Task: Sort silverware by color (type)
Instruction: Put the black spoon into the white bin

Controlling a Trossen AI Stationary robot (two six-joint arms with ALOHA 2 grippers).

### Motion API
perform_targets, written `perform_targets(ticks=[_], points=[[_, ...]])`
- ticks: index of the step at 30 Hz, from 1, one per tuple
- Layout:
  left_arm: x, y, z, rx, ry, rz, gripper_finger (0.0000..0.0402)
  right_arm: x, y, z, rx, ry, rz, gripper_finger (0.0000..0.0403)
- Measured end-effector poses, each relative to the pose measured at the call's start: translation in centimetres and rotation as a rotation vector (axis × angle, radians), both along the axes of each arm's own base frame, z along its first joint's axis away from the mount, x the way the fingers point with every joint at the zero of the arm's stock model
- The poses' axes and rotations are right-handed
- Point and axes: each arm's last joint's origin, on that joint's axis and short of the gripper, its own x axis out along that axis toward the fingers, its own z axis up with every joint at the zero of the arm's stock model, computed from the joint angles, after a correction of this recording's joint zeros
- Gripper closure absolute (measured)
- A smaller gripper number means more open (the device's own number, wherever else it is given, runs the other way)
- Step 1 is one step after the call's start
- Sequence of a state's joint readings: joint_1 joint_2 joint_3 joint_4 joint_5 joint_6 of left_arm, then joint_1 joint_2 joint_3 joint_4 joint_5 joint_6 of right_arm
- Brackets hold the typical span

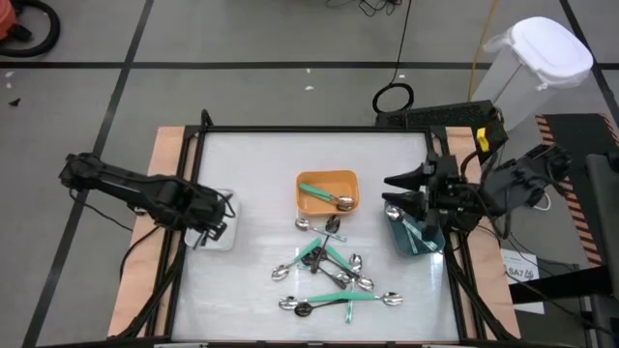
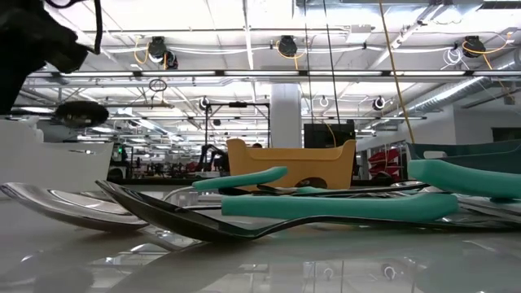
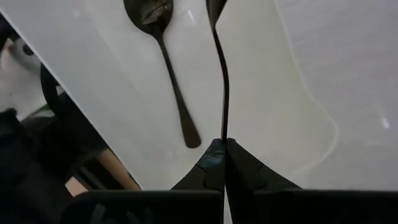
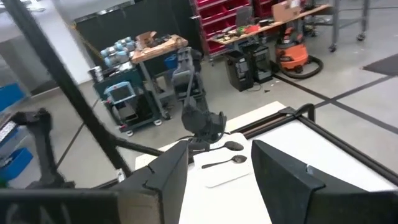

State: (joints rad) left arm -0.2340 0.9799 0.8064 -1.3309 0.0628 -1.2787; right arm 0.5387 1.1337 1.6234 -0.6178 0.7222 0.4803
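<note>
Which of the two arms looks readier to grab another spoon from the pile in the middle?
Probably the right. The right gripper is open and empty above the teal bin, while the left gripper is shut on a black spoon over the white tray.

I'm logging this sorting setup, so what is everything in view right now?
orange bin: one, orange, table centre, holding a teal-handled spoon.
dark teal bin: one, table's right edge, teal-handled pieces inside.
white tray: one, left side, one black spoon lying in it.
loose silverware: a pile, teal and black handles, front centre.
left pincer: shut on a black utensil over the white tray.
right pincer: open, above the dark teal bin.
</note>
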Motion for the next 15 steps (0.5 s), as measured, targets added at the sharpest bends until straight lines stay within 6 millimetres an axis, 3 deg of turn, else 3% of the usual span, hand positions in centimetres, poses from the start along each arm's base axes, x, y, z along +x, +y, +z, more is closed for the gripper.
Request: perform_targets(ticks=[15], points=[[-0.3, 1.0, -2.0, 0.062, 0.102, -0.025, 0.0401, 2.2, 1.1, -0.6, 0.03, -0.013, -0.052, 0.0232]])
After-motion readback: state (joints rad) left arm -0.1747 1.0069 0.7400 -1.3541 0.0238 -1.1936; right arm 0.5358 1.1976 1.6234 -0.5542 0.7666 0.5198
